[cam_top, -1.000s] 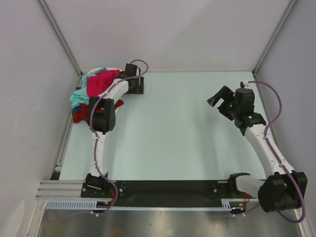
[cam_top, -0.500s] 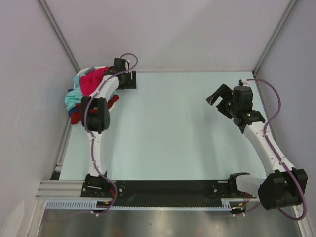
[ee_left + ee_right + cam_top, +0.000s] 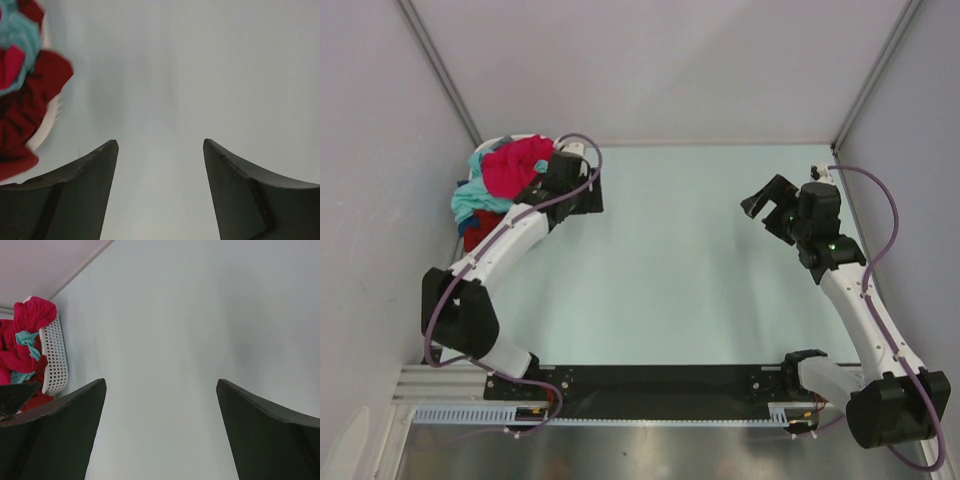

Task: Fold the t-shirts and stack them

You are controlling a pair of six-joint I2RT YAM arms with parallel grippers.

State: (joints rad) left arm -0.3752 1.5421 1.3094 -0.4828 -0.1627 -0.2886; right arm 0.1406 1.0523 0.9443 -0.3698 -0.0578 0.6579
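left hand (image 3: 159, 142) spread near t-shirts (image 3: 515, 168) heaped in white basket (image 3: 54, 360), right hand (image 3: 161, 381) spread wide above the table (image 3: 670, 260)

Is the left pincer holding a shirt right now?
No, the left pincer stands open and empty, with the t-shirts heaped off to its side.

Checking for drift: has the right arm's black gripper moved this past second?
No. The right gripper stays open at the same spot near the pale green table's far right corner.
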